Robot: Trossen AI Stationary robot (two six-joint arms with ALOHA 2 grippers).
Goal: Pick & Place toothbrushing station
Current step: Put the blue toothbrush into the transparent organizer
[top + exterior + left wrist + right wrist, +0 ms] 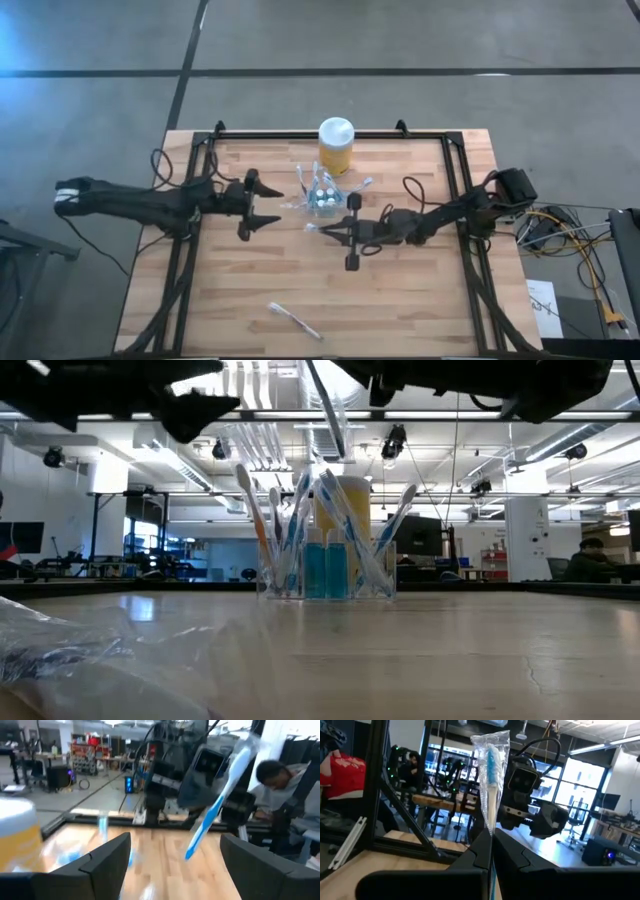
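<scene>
Right pincer [322,229] pinches a wrapped toothbrush [490,780] just near of the clear holder [322,195] mid-tabletop, while the left pincer [268,203] gapes wide and empty left of it. Several brushes already stand inside; this one and another brush [295,320] at the near edge remain.

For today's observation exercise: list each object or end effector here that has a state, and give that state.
Left end effector: open, empty.
Right end effector: shut on the plastic-wrapped blue-and-white toothbrush.
Small see-through plastic holder: upright, holding toothbrushes.
Tall yellow jar with white lid: upright, lidded.
Wrapped toothbrush near the table's front edge: lying flat.
</scene>
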